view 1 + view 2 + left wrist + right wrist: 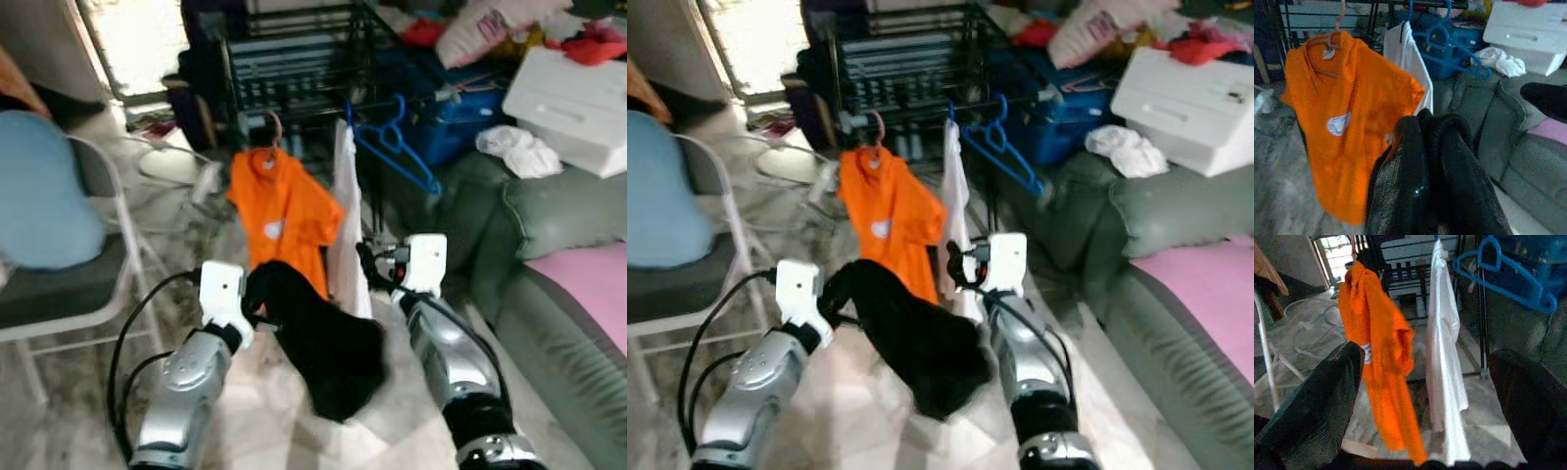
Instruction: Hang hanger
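Left eye view showed the black drying rack [294, 59] ahead, past a sofa [549, 255] on the robot's right and a folding chair [59, 245] on its left. On the rack's rail hung an orange shirt [286, 215] on a pink hanger, a white garment [345, 215] beside it, then a bare blue hanger [397, 147]. A black garment [323, 338] drooped low between the arms, the left gripper [1425, 196] clamped on its upper edge. The right gripper [1425, 396] stood wide apart, holding nothing, near the white garment. No hanger could be made out inside the black cloth. Doing this well probably meant lifting the load level with the rail and aiming for free rail, avoiding snagging neighbours.
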Controlling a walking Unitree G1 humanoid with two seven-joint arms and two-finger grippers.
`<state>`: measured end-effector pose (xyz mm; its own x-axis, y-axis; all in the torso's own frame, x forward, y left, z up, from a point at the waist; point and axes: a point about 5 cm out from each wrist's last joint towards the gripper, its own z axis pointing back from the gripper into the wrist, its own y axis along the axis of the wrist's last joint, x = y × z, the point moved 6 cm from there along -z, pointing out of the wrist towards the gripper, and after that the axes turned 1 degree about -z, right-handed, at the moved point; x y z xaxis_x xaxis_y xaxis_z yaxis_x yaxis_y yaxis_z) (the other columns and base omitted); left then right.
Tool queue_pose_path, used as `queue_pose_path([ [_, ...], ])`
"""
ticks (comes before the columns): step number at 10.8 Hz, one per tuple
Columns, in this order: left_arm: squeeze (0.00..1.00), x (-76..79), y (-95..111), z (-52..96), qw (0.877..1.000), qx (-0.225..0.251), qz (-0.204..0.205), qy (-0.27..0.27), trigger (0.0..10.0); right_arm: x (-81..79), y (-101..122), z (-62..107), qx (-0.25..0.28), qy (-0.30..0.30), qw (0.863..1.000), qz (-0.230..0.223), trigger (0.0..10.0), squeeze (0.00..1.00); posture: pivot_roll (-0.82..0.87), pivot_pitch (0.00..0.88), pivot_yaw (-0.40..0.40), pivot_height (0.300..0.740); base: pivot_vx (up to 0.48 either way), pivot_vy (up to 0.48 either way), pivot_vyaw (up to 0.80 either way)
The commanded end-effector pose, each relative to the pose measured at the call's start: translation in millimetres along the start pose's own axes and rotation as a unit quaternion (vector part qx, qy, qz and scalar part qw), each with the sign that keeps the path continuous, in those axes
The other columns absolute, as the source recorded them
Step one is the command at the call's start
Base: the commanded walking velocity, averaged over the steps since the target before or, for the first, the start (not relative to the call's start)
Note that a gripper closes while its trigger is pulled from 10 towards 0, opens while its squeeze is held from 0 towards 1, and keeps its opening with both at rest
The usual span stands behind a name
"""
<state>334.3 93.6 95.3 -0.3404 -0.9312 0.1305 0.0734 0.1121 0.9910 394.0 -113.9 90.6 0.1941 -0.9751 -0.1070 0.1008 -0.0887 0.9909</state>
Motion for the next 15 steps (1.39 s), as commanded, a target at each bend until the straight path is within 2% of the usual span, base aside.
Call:
queue_pose_path([
  [1,0.00,-1.6,6.1,2.9,1.000,0.018,-0.001,0.022,10.0,2.5,2.9,-0.8,0.003,0.002,1.000,0.003,10.0,0.00,0.03,0.000,0.018,0.740,0.000,0.000,0.00],
  [2,0.00,0.3,8.6,6.8,1.000,0.025,-0.002,0.014,10.0,11.4,3.7,-2.6,0.003,-0.016,1.000,-0.002,10.0,0.00,0.04,0.000,0.022,0.740,0.000,0.000,0.00],
  [4,0.00,-3.5,11.3,11.2,0.999,0.030,0.013,0.010,10.0,9.4,11.6,-4.1,0.016,-0.017,1.000,0.000,10.0,0.00,0.01,0.000,0.044,0.740,0.141,0.000,0.00],
  [5,0.00,1.7,9.1,10.7,1.000,0.024,0.008,-0.003,10.0,10.6,13.2,-2.9,0.019,-0.020,1.000,-0.001,10.0,0.00,0.01,0.000,0.043,0.740,0.289,0.000,0.00],
  [7,0.00,13.5,7.7,8.5,0.999,0.024,0.019,-0.016,10.0,18.8,9.3,0.3,0.014,-0.031,0.999,0.003,10.0,0.00,0.00,0.000,0.043,0.740,0.313,0.000,-0.73],
  [9,0.00,25.2,4.5,7.8,0.999,0.022,0.028,-0.035,10.0,17.9,10.8,0.4,0.014,-0.027,0.999,0.009,10.0,0.00,-0.01,0.000,0.039,0.740,0.392,0.000,-0.78],
  [12,0.00,28.9,1.8,7.1,0.999,0.017,0.029,-0.040,10.0,22.3,12.1,2.8,0.015,-0.027,0.999,0.018,10.0,0.00,-0.02,0.000,0.041,0.740,0.467,0.000,0.00],
  [15,0.00,31.4,0.5,6.5,0.999,0.014,0.031,-0.042,10.0,17.0,11.6,2.4,0.014,-0.021,0.999,0.019,10.0,0.00,-0.02,0.000,0.037,0.740,0.455,0.000,0.00],
])
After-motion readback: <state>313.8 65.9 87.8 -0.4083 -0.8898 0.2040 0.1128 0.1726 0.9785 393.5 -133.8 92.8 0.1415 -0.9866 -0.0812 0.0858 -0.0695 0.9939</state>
